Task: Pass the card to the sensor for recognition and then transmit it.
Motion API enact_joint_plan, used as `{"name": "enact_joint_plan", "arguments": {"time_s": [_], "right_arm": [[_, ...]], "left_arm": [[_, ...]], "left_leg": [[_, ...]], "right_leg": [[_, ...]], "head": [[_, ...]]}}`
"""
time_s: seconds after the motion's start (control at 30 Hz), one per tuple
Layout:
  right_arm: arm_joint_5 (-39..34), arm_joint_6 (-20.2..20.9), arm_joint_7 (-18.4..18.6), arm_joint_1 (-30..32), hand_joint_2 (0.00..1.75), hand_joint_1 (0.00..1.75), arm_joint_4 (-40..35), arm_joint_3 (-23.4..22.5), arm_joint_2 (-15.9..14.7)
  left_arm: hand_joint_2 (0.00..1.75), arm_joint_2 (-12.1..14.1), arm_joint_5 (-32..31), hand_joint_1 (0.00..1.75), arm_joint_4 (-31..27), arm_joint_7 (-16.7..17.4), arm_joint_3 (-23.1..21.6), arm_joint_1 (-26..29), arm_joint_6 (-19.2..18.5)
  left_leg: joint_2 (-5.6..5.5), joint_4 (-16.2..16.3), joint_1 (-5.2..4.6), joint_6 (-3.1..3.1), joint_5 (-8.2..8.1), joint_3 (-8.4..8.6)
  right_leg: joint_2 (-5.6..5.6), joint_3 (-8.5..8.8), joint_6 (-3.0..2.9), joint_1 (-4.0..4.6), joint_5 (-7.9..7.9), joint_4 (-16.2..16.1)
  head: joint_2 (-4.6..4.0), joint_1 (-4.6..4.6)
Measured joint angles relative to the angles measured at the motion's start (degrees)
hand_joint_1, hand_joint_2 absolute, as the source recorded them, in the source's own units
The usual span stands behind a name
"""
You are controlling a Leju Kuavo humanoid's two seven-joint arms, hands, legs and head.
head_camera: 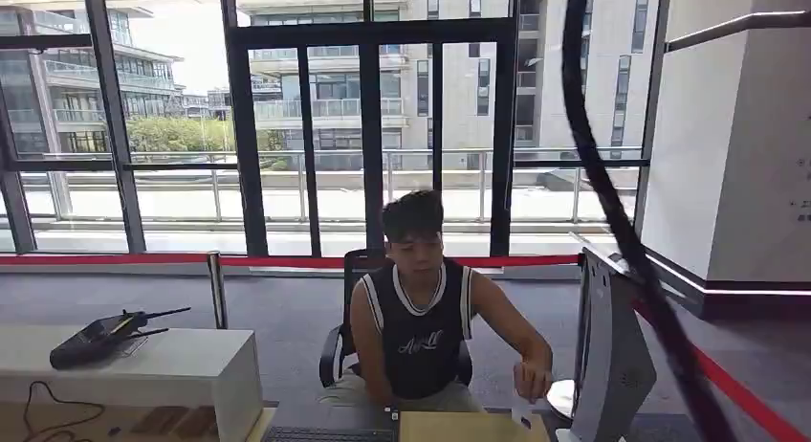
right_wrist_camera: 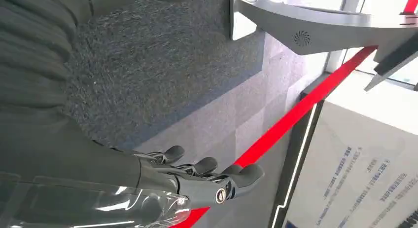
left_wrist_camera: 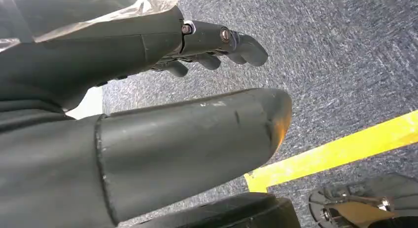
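The person's black jersey [head_camera: 422, 342] bears pale script, too blurred to read; the white panel [right_wrist_camera: 365, 173] beyond the right hand [right_wrist_camera: 197, 181] carries illegible blue print

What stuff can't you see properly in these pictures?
- The card: a small white thing sits under the person's hand in the head view, too small to tell what it is.
- The desk is cut off by the bottom edge there.
- Left hand: the thick thumb hides its palm in the left wrist view.
- The wall sign print in the right wrist view is too small to read.
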Motion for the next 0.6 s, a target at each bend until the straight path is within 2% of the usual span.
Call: {"name": "enact_joint_plan", "arguments": {"time_s": [0.03, 0.07, 0.1, 0.13, 0.17, 0.2, 0.23, 0.27, 0.33, 0.4, 0.47, 0.6], "right_arm": [[1.5, 0.6, 1.1, -0.5, 1.75, 0.0, 0.0, 0.3, 0.2], [5.3, 2.8, 4.5, -4.3, 1.75, 0.0, 0.6, 1.3, 1.0], [11.8, 5.0, 8.1, -12.5, 1.75, 0.0, 3.8, 3.6, 3.1], [20.4, 7.6, 9.5, -20.3, 1.75, 0.0, 6.9, 6.6, 4.3], [29.5, 8.1, 10.0, -25.8, 1.75, 0.0, 9.2, 10.9, 4.9], [37.0, 7.1, 10.1, -29.9, 1.75, 0.0, 11.6, 13.3, 5.2], [42.9, 5.9, 10.1, -33.1, 1.75, 0.0, 14.1, 15.6, 5.6], [44.5, 5.3, 10.0, -34.7, 1.75, 0.0, 15.4, 16.8, 5.8], [37.9, 3.9, 9.9, -37.6, 1.75, 0.0, 18.7, 20.0, 5.5], [30.0, 1.7, 9.7, -39.0, 1.75, 0.0, 18.8, 22.4, 4.6], [28.3, 0.3, 9.6, -39.7, 1.75, 0.0, 18.3, 23.5, 3.7], [27.6, 0.1, 10.3, -40.3, 1.75, 0.0, 16.3, 25.5, 2.1]], "left_arm": [[0.0, 0.0, -0.6, 0.0, 0.0, -0.2, 0.0, 0.3, -0.4], [0.0, 0.0, -1.9, 0.0, 0.0, -0.8, -0.2, 0.2, -1.2], [0.0, 0.2, -3.0, 0.0, 0.0, -1.4, -0.7, 0.2, -2.0], [0.0, 0.3, -3.4, 0.0, 0.0, -1.8, -1.1, -0.3, -2.3], [0.0, 0.3, -3.5, 0.0, 0.0, -1.9, -1.4, -0.9, -2.6], [0.0, 0.3, -3.5, 0.0, 0.0, -2.1, -1.6, -1.4, -2.6], [0.0, 0.3, -3.5, 0.0, 0.0, -2.2, -1.8, -1.6, -2.6], [0.0, 0.3, -3.5, 0.0, 0.0, -2.2, -1.9, -1.5, -2.7], [0.0, 0.3, -3.4, 0.0, 0.0, -2.2, -2.5, -0.9, -2.7], [0.0, 0.4, -3.1, 0.0, 0.0, -2.0, -2.8, 0.0, -2.7], [0.0, 0.7, -2.7, 0.0, 0.1, -1.9, -2.9, 0.2, -2.6], [0.0, 0.8, -2.0, 0.0, 0.1, -1.7, -3.0, 0.0, -2.6]], "left_leg": [[-0.17, -0.2, -0.01, 0.03, 0.05, -0.65], [-0.15, -0.1, -0.03, -0.06, 0.02, -0.78], [0.78, -0.1, -0.22, -0.12, 0.09, -1.01], [1.72, 0.0, -0.46, -0.02, 0.3, -1.16], [1.76, 0.0, -0.56, 0.02, 0.39, -1.25], [1.39, 0.0, -0.34, -0.01, 0.57, -1.27], [0.41, 0.0, -0.06, -0.15, 0.78, -1.23], [-0.28, 0.1, 0.14, -0.24, 0.93, -1.14], [-1.09, 0.2, 0.36, -0.29, 1.17, -1.13], [-1.1, 0.2, 0.31, -0.29, 1.17, -1.28], [-0.94, 0.2, 0.27, -0.21, 1.08, -1.27], [-0.7, 0.2, 0.23, -0.22, 0.91, -1.19]], "right_leg": [[-0.16, 0.33, 0.02, 0.01, 0.01, 0.3], [-0.14, -0.03, -0.08, -0.01, 0.09, 0.4], [0.75, -0.95, -0.32, -0.3, 0.47, 0.6], [1.71, -1.75, -0.11, -0.64, 0.71, 0.8], [1.74, -1.85, -0.02, -0.65, 0.7, 0.8], [1.39, -1.72, 0.04, -0.58, 0.66, 0.6], [0.46, -1.48, -0.06, -0.26, 0.59, 0.4], [-0.26, -1.25, -0.18, -0.05, 0.51, 0.3], [-1.07, -1.23, -0.24, 0.18, 0.57, 0.3], [-1.1, -1.34, -0.24, 0.27, 0.57, 0.4], [-0.99, -1.33, -0.25, 0.27, 0.6, 0.3], [-0.7, -1.33, -0.24, 0.26, 0.6, 0.3]], "head": [[0.0, 0.09], [0.0, 0.15], [0.02, 0.15], [0.0, -0.09], [0.0, -0.31], [0.0, -0.31], [0.0, -0.33], [0.0, -0.28], [0.0, -0.2], [0.0, -0.18], [0.0, -0.17], [0.0, -0.15]]}}
